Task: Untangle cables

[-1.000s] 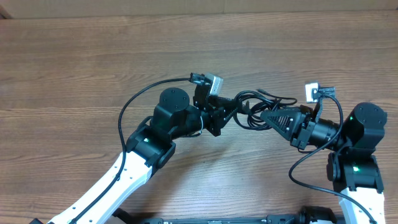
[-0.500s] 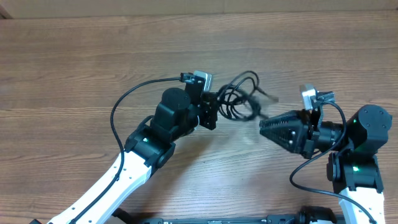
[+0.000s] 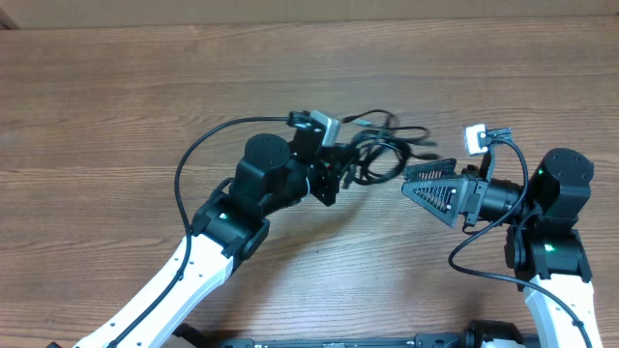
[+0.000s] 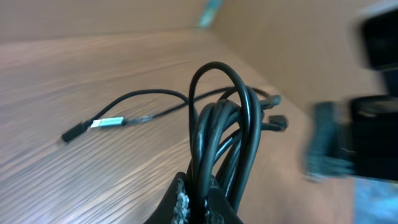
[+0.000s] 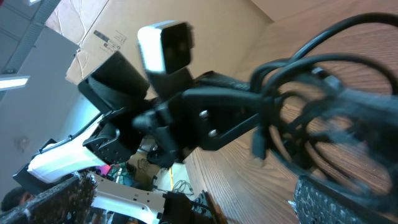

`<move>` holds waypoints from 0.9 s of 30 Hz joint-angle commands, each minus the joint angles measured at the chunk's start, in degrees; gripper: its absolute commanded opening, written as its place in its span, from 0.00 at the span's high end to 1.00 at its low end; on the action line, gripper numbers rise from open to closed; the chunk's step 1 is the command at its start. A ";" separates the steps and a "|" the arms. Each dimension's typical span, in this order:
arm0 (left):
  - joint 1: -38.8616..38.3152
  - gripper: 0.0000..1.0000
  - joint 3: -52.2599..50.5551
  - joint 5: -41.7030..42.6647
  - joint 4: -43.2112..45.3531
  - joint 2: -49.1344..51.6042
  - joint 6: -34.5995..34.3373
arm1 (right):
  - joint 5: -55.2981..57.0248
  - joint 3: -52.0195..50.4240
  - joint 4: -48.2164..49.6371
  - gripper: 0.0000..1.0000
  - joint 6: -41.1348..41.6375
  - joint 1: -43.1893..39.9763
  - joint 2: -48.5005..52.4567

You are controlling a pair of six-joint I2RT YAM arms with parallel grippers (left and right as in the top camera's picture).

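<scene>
The wooden table [image 3: 116, 97] has a brown, streaky grain running side to side. On the left, the white-shelled left arm [image 3: 218, 237] reaches up and to the right, a thick black wire [image 3: 189, 169] arching from it to the small white wrist camera [image 3: 329, 126]. The left gripper [image 3: 340, 174] is pinched tight on the cables [image 3: 382, 155]. In the left wrist view, its fingers [image 4: 180, 202] squeeze the base of a bundle of smooth, glossy black cords that rise in tall rounded loops above the table. One thin strand trails off the bundle to the left and hangs above the wood, ending in a silver-tipped plug [image 4: 106, 123]. Two small dark plug ends [image 4: 277, 121] stick out on the bundle's right.

From overhead the bundle hangs between the two grippers, well above the wood, its loops overlapping so that single cords cannot be told apart.

To the right, the right gripper [image 3: 414, 184] points at the bundle with its jaws spread wide and nothing clamped. In its wrist view the rough, grainy black pads [image 5: 62, 193] sit far apart at the lower corners, and the cords pass blurred over the right-hand pad; whether they touch it cannot be told. Beyond them stands the black, angular left gripper, with a cardboard box [image 5: 99, 37] behind.
</scene>
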 commanded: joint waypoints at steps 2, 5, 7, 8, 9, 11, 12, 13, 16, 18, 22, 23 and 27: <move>-2.62 0.96 0.57 11.82 3.69 -1.81 5.31 | 0.70 0.52 0.13 0.00 0.24 0.15 -0.04; -4.76 0.96 0.57 11.76 3.61 -1.75 5.38 | 0.63 0.52 0.15 0.00 0.22 0.15 -0.04; -5.29 0.96 0.57 11.61 3.72 -1.75 5.66 | 0.52 0.52 0.20 0.00 0.22 0.15 -0.04; -5.38 0.96 0.57 11.54 3.72 -1.75 5.77 | 0.50 0.52 0.20 0.00 0.22 0.15 -0.04; -5.38 0.96 0.57 11.56 3.69 -1.75 5.73 | 0.50 0.52 0.22 0.00 0.22 0.15 -0.04; -5.38 0.96 0.57 11.06 3.69 -1.75 5.73 | -0.07 0.52 0.33 0.00 0.22 0.15 -0.04; -5.38 0.96 0.57 9.73 3.67 -1.75 5.73 | -0.50 0.52 0.31 0.00 0.22 0.15 -0.04; -5.38 0.96 0.57 7.43 3.72 -1.75 5.66 | -0.96 0.52 0.31 0.00 0.22 0.15 -0.04; -5.38 0.96 0.57 0.96 4.48 -1.75 3.52 | -3.30 0.52 0.33 0.00 0.22 0.15 -0.04; -5.38 0.96 0.57 -2.08 4.50 -1.75 3.56 | -3.85 0.52 0.33 0.00 0.22 0.15 -0.04; -5.40 0.96 0.57 0.57 3.80 -1.73 4.07 | -3.80 0.52 1.29 0.00 0.22 0.15 -0.04; -5.40 0.96 0.57 0.59 3.02 -1.73 4.22 | -3.80 0.52 1.97 0.00 0.22 0.15 -0.04; -6.08 0.96 0.57 4.20 2.45 -1.73 4.20 | -1.09 0.52 3.61 0.00 0.22 0.15 -0.04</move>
